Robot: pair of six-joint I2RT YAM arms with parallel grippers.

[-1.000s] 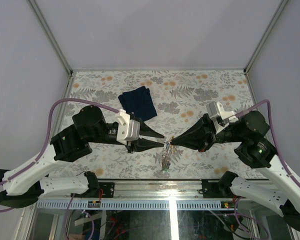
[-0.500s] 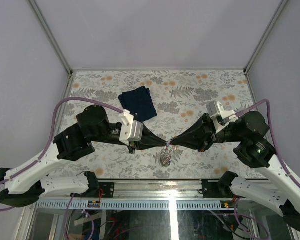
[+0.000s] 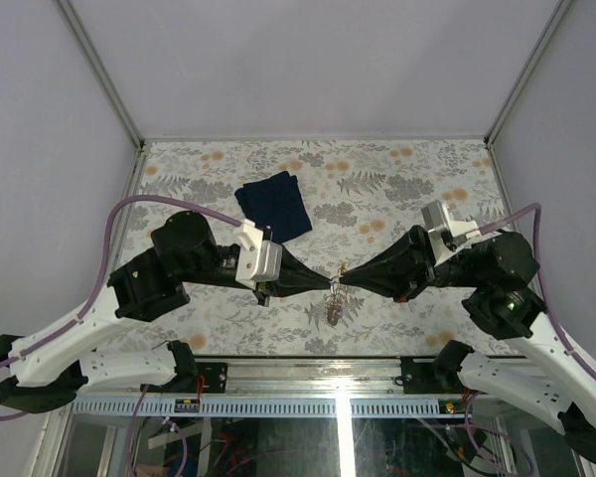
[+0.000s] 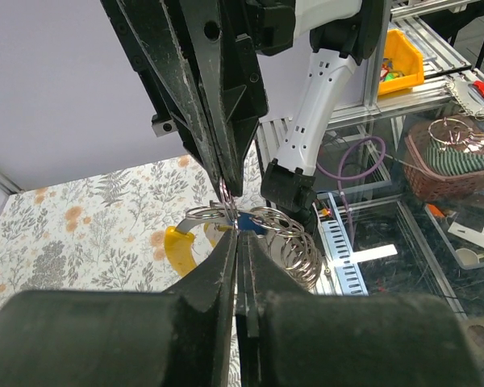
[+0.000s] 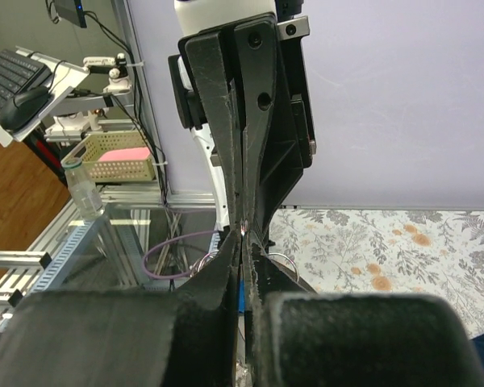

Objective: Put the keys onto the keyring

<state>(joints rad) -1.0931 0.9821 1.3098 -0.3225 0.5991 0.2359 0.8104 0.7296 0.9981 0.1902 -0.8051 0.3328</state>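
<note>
2 pincers meet above the table [image 3: 407, 179]: left gripper [image 3: 329, 281] and right gripper [image 3: 345, 278] are both closed tip to tip on the keyring [image 4: 286, 242], its keys [image 3: 335, 310] dangling just below. We fear that pulling apart could slip the thin wire and drop the bunch.

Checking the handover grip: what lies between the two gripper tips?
The keyring, pinched by left gripper and right gripper nearly tip to tip, keys hanging below; shown in left wrist view.
</note>
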